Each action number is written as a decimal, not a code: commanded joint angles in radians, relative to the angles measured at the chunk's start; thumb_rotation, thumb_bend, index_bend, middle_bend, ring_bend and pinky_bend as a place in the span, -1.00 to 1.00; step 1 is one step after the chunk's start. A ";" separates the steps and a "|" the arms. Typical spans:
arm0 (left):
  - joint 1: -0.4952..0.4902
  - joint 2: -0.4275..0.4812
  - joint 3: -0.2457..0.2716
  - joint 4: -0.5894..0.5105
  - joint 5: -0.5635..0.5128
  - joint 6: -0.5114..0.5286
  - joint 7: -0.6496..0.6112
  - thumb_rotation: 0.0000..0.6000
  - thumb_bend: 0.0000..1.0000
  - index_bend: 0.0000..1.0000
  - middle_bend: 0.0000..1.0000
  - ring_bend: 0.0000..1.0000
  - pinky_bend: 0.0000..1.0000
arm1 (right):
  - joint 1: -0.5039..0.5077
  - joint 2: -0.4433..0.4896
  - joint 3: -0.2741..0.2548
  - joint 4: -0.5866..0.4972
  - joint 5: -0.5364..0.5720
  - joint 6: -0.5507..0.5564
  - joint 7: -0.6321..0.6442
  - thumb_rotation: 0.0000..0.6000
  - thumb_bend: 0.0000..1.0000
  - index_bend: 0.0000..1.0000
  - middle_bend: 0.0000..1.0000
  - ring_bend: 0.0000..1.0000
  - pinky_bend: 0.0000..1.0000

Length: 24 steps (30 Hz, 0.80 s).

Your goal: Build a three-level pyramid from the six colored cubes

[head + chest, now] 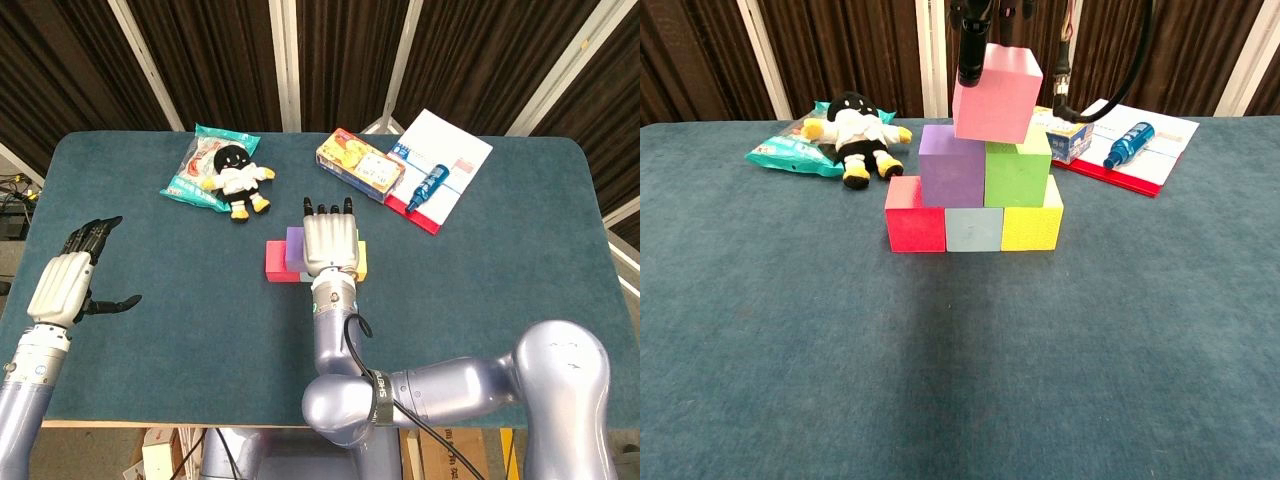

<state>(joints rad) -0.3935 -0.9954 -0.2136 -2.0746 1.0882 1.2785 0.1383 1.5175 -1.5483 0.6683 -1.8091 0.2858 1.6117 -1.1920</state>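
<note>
Dark curtains behind, right hand [330,243] grips pink cube [996,94], hiding it from overhead; left hand [68,285] spread.

A teal desk [200,350] fills the frame. At its middle, red cube [915,227], grey cube [974,229] and yellow cube [1031,228] touch in a row. Upper left: snack bag [190,183] and plush [237,178]. Upper right: box [360,165] and booklet [450,150].

Top cube [997,93] above two-tier cube stack [975,195]
</note>
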 commanded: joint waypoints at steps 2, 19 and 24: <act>0.001 0.001 -0.002 0.000 -0.001 0.001 -0.004 1.00 -0.74 -1.00 -0.88 -1.00 -0.98 | 0.001 -0.013 0.014 0.023 0.010 0.001 -0.003 1.00 -0.01 -1.00 -0.14 -0.46 -1.00; 0.003 0.009 -0.009 0.003 0.000 -0.003 -0.033 1.00 -0.74 -1.00 -0.88 -1.00 -0.98 | 0.011 -0.058 0.047 0.090 0.031 0.021 -0.051 1.00 -0.01 -1.00 -0.14 -0.46 -1.00; 0.004 0.011 -0.009 0.001 0.001 -0.005 -0.037 1.00 -0.74 -1.00 -0.88 -1.00 -0.98 | 0.008 -0.071 0.058 0.106 0.030 0.024 -0.053 1.00 -0.01 -1.00 -0.14 -0.46 -1.00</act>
<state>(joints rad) -0.3898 -0.9845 -0.2225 -2.0731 1.0893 1.2729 0.1013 1.5260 -1.6188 0.7255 -1.7030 0.3160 1.6353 -1.2447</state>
